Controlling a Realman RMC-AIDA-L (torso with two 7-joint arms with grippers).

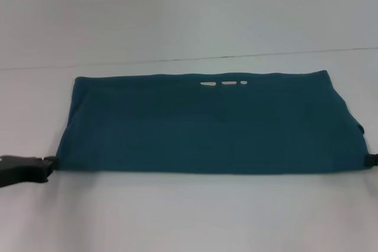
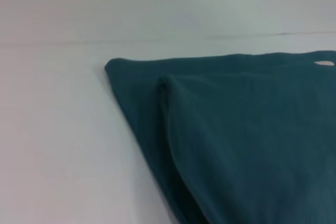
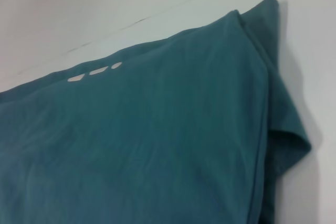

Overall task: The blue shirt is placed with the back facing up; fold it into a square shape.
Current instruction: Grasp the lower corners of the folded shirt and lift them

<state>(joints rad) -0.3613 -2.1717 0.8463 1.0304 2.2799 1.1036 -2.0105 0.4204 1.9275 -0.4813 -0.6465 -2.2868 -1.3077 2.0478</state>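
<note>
- The blue shirt (image 1: 209,123) is lying flat on the white surface (image 1: 189,216), folded into a wide band running left to right across the middle of the head view.
- Its far edge is running straight, with three small white marks (image 1: 223,83) sitting just inside it, right of centre.
- Its near edge is lying straight and flat, slightly wider than the far edge.
- The left claw (image 1: 47,167) is sitting low at the shirt's near left corner, touching or just beside the fabric edge; whether it is gripping cloth, cannot tell.
- The right claw (image 1: 372,160) is showing only as a dark bit at the right frame edge, by the shirt's near right corner; its state, cannot tell.
- The left wrist view is showing the shirt's left end with a doubled layer, an upper fold edge lying over a lower one that is sticking out further left.
- The right wrist view is showing the right end with a loose flap of fabric hanging out past the folded edge and curling on the surface.
- Bare surface is lying open near the robot, in front of the near edge, and beyond the far edge up to a thin dark seam line (image 1: 236,57).
</note>
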